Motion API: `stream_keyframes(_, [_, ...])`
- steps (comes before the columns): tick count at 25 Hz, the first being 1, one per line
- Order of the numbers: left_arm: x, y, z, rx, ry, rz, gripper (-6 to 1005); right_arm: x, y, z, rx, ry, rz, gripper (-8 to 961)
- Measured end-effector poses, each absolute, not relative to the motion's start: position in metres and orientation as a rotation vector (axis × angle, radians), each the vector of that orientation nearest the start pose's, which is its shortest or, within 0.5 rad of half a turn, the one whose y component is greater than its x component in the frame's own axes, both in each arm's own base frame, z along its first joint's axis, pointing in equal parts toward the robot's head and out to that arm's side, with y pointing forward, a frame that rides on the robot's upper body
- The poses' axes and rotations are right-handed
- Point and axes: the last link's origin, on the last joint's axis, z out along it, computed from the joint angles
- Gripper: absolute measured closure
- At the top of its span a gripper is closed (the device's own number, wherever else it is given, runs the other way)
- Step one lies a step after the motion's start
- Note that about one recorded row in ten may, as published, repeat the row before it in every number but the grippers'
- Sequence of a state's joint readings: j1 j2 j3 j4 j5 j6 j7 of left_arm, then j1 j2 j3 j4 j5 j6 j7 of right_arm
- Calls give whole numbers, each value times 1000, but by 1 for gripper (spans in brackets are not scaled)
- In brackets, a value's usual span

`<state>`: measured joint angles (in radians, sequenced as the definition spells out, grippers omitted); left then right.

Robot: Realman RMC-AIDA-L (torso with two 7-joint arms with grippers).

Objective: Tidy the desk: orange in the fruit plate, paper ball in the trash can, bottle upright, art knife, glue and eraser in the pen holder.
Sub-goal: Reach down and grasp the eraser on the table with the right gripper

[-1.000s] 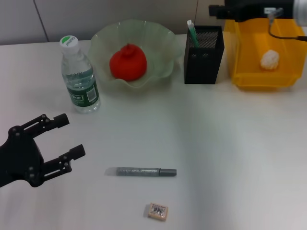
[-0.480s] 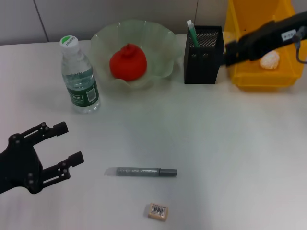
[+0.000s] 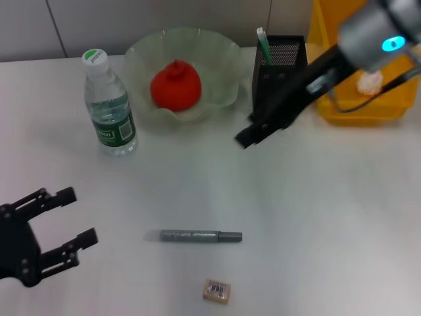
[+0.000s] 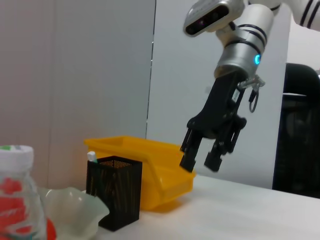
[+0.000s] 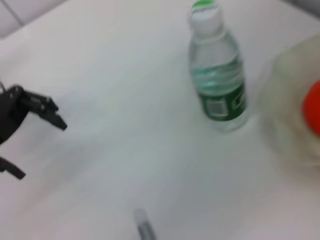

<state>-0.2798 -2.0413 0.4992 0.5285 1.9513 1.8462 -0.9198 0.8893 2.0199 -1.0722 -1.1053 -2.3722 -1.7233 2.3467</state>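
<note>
I see the eraser [image 3: 217, 290] lying flat on the white surface [image 3: 329, 217] at the near edge of the head view, barcode face up. Just beyond it, toward 12 o'clock, lies the grey art knife [image 3: 200, 236], lengthwise left to right and apart from the eraser.

My right end effector [image 3: 253, 133] hangs well beyond both, toward 1 o'clock from the eraser, its arm reaching in from the far right. It sits just in front of the pen holder [image 3: 279, 74], slightly to that cup's left. In the left wrist view the same end effector [image 4: 201, 161] is raised above the surface with its two fingers [image 4: 188, 157] spread apart and nothing between them.

My left end effector [image 3: 72, 217] is off toward 9 o'clock from the eraser, near the left edge, raised well over the surface, fingers parted and empty.

Farther out, the bottle [image 3: 108, 105] stands upright at the far left. To its right the orange [image 3: 175, 85] sits in the fruit plate [image 3: 220, 56]. The pen holder stands right of the plate with a green-and-white stick [image 3: 263, 45] poking out of it. The yellow trash can [image 3: 358, 105] is at the far right, with the paper ball [image 3: 370, 81] inside it.
</note>
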Motion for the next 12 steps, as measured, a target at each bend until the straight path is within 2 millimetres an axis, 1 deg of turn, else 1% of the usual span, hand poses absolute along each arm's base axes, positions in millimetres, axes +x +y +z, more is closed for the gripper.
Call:
stream_keyframes(2, [-324,227,26,-2573,-376,-925,242,112,395,9,-2933,824,-237,381])
stream_keyframes(3, [-326,225,27,-2580,-378,-916,242,107,397,-6,-2955,806,-276,381])
stream_keyframes(4, [-327,224,28,-2589,-379,-909,242,107,397,-6,-2955,806,-276,381])
stream_keyframes(7, [-330,220,28,-2625,-386,-892,242,98,398,-25,-2979,769,-323,381])
stream_keyframes(12, [-332,216,26,-2666,-393,-864,242,87,387,-52,-3031,694,-443,381])
